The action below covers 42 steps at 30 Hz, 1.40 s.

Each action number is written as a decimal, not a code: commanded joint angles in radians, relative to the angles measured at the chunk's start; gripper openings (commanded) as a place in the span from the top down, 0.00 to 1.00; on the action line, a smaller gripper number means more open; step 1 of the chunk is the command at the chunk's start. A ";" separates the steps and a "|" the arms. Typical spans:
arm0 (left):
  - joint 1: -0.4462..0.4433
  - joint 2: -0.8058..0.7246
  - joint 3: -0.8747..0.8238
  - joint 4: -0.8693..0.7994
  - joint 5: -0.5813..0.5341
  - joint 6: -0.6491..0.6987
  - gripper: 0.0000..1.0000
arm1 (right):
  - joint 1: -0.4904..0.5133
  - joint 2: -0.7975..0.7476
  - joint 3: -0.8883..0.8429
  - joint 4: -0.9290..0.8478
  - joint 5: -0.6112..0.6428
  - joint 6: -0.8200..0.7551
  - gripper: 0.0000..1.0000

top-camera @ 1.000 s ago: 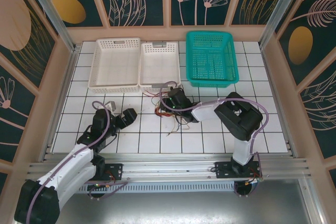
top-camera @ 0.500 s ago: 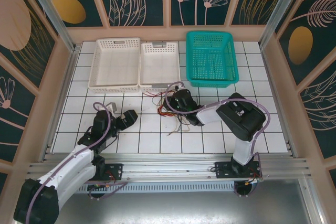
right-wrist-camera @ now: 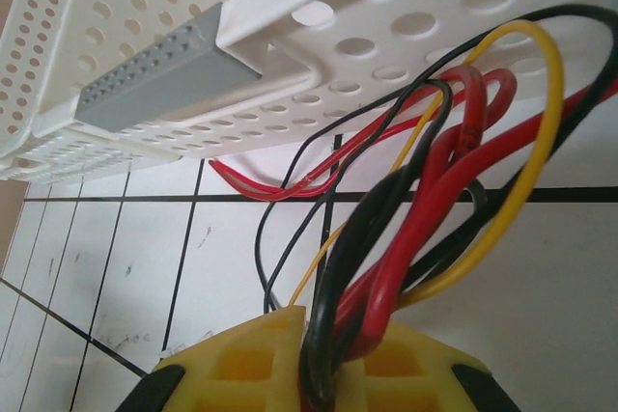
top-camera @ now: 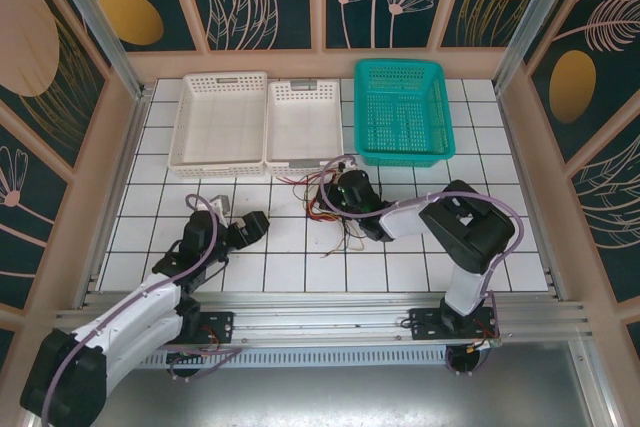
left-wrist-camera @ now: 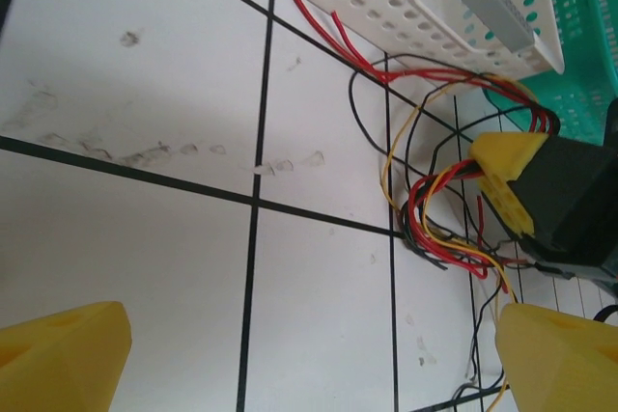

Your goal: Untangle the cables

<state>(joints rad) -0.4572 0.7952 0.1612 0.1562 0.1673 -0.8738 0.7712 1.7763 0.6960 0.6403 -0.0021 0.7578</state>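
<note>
- The white basket (top-camera: pixel 305 127) is sitting on the tiled table (top-camera: pixel 280 267), its near wall just beside the tangle.
- The right gripper (right-wrist-camera: pixel 323 373) is pinching a bunch of the cables (right-wrist-camera: pixel 435 200) tight. This looks like the grabbing step, and next comes a gentle pull-apart.
- The left gripper (left-wrist-camera: pixel 314 344) is hovering with its jaws wide apart, near the tangle and holding nothing.
- Crossings inside the pinch are hiding from view, and the strand ends are running out of frame.
</note>
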 commanded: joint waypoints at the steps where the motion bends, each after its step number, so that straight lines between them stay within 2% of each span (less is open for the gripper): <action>1: -0.045 0.024 -0.011 0.076 -0.029 -0.019 0.03 | -0.008 -0.066 -0.015 0.039 -0.020 -0.010 1.00; 14: -0.324 0.216 0.052 0.345 -0.152 -0.023 0.05 | -0.009 -0.234 0.006 -0.050 -0.140 0.018 1.00; 23: -0.448 0.299 0.081 0.578 -0.246 -0.080 0.07 | -0.006 -0.310 0.008 -0.097 -0.194 0.056 1.00; 30: -0.491 0.392 0.136 0.622 -0.268 -0.090 0.12 | 0.000 -0.349 0.004 -0.110 -0.212 0.087 1.00; 38: -0.494 0.433 0.155 0.654 -0.307 -0.101 0.30 | 0.012 -0.389 0.004 -0.123 -0.217 0.113 1.00; 42: -0.494 0.449 0.172 0.652 -0.319 -0.101 0.35 | 0.020 -0.400 0.006 -0.125 -0.224 0.122 1.00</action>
<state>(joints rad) -0.9455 1.2339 0.3046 0.7601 -0.1223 -0.9741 0.7807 1.4086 0.6865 0.5079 -0.2073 0.8570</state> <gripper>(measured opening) 0.658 0.085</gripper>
